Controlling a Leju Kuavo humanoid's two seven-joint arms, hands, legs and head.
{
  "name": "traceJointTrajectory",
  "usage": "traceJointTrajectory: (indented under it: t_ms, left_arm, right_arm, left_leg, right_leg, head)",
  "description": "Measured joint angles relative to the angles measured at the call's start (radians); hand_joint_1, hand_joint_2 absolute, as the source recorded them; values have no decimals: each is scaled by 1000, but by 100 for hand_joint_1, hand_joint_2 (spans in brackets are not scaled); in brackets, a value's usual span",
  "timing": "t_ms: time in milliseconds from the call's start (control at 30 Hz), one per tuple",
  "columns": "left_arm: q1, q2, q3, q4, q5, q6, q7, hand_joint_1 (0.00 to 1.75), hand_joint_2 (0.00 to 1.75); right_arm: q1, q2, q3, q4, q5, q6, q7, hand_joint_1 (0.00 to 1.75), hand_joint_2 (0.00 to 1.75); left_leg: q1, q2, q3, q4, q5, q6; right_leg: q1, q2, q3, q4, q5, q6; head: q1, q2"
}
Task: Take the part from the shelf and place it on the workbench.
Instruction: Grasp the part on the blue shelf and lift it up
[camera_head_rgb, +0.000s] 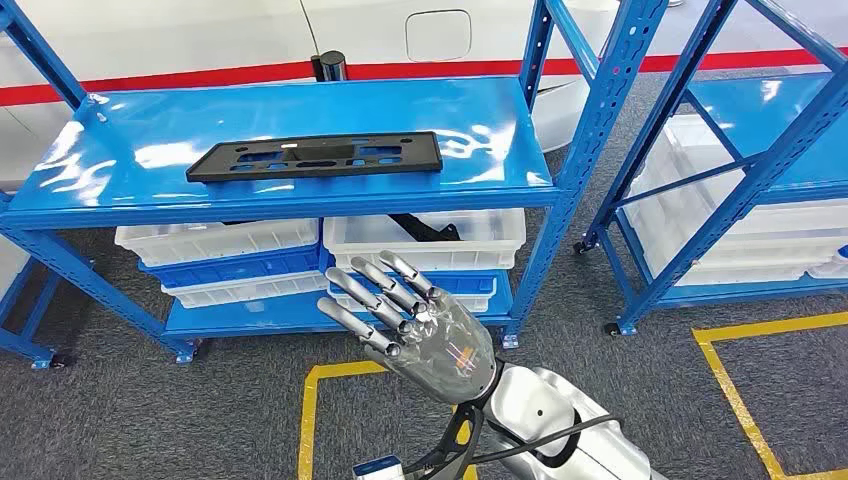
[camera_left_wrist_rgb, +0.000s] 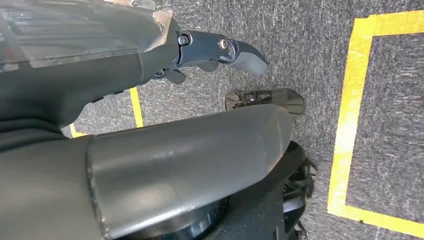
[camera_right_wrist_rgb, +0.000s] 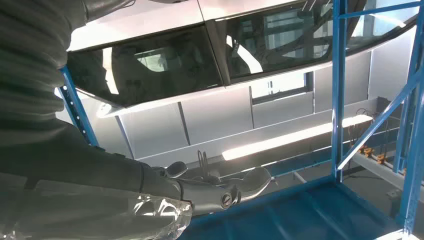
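The part is a flat black rectangular plate with cutouts, lying on the top board of the blue shelf. My right hand is raised in front of the shelf, below and a little right of the part's middle. Its fingers are spread, point toward the shelf and hold nothing. In the right wrist view the right hand hovers over a blue surface with its fingers extended. My left hand hangs over grey carpet with a finger stretched out and nothing in its grasp.
White bins sit on the shelf's lower levels, one with a dark object in it. A second blue rack with more white bins stands to the right. Yellow tape marks squares on the carpet. A white vehicle body with a red stripe is behind the shelf.
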Motion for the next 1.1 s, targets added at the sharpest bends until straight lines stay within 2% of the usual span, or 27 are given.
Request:
traceJointTrajectory:
  t_ms: [333, 500, 567, 600, 667, 733, 767, 800, 833, 867, 900, 933, 967, 1033, 1100]
  left_arm:
    - [3, 12, -9, -28, -10, 3, 32, 0, 0]
    - [5, 21, -20, -38, -13, 6, 39, 0, 0]
    - [5, 23, -22, -42, -12, 15, 42, 0, 0]
    - [5, 22, -22, -44, -10, 26, 44, 0, 0]
    - [4, 18, -23, -49, -3, 56, 45, 0, 0]
    - [3, 13, -22, -51, 3, 75, 46, 0, 0]
    - [3, 10, -22, -52, 4, 78, 46, 0, 0]
    - [3, 7, -22, -52, 5, 80, 46, 0, 0]
    - [3, 4, -22, -53, 6, 82, 46, 0, 0]
    - [3, 2, -22, -53, 7, 83, 46, 0, 0]
    - [3, 2, -22, -54, 7, 84, 46, 0, 0]
    - [2, 1, -22, -54, 8, 84, 46, 0, 0]
    - [2, 2, -22, -54, 8, 85, 46, 0, 0]
    - [0, 1, -23, -54, 8, 87, 47, 0, 0]
    - [-2, -5, -23, -57, 8, 104, 48, 0, 0]
  right_arm:
    - [1, -9, 0, 2, -32, -10, -2, 0, 175]
    - [4, -11, 0, 2, -32, -17, -2, 0, 175]
    - [4, -12, -2, 1, -32, -19, -2, 0, 175]
    - [4, -14, -4, 1, -33, -21, -2, 0, 175]
    - [5, -21, -5, 1, -34, -24, -2, 0, 175]
    - [10, -28, -5, 1, -34, -25, -2, 0, 175]
    - [12, -32, -5, 2, -34, -25, -2, 0, 175]
    - [14, -35, -5, 2, -34, -25, -2, 0, 175]
    - [15, -38, -5, 3, -34, -25, -2, 0, 175]
    - [15, -40, -5, 3, -34, -25, -2, 0, 175]
    - [15, -40, -5, 3, -34, -25, -2, 0, 175]
    - [14, -41, -4, 4, -34, -25, -2, 0, 175]
    - [15, -42, -4, 4, -34, -26, -2, 0, 175]
    - [16, -43, -4, 5, -34, -27, -2, 0, 175]
    - [15, -45, -6, 4, -37, -30, -4, 0, 175]
  left_leg:
    - [-1, 0, -1, 4, -2, 2]
    - [-4, -1, -8, 12, -5, 12]
    - [-1, -1, -3, -1, 4, 24]
    - [2, 0, 2, -10, 11, 32]
    - [8, -1, 10, -22, 19, 41]
    - [9, -4, 11, -22, 18, 42]
    - [10, -7, 13, -22, 16, 41]
    - [12, -10, 17, -21, 13, 37]
    - [15, -12, 24, -21, 7, 32]
    - [17, -15, 31, -20, 0, 26]
    - [17, -16, 36, -17, -9, 17]
    - [15, -17, 39, -16, -16, 9]
    - [13, -17, 39, -15, -22, 3]
    - [13, -15, 42, -17, -28, -4]
    - [19, -25, 39, -2, -44, -9]
  right_leg:
    - [-3, 0, 0, -1, 1, 2]
    - [-8, -2, 0, -5, 7, 10]
    - [-5, 0, -3, -4, 6, 16]
    - [-3, 5, -13, 13, -2, 15]
    - [-1, 18, -65, 113, -42, 7]
    - [0, 26, -140, 249, -82, 4]
    - [0, 27, -162, 282, -83, 8]
    - [0, 27, -166, 275, -67, 17]
    - [-2, 26, -149, 226, -36, 28]
    - [-3, 22, -120, 152, 2, 38]
    - [-2, 18, -88, 85, 27, 44]
    - [-2, 15, -64, 39, 40, 39]
    - [0, 14, -52, 17, 41, 30]
    - [2, 21, -51, 17, 29, 6]
    - [0, 29, -48, 17, 23, -10]
  head:
    - [0, 0]
    - [0, 0]
    - [0, 0]
    - [1, 0]
    - [3, 0]
    - [5, 0]
    - [5, 0]
    - [5, 0]
    - [5, 0]
    - [5, 0]
    - [6, 0]
    - [5, 0]
    - [4, 0]
    - [0, 0]
    - [-2, 0]
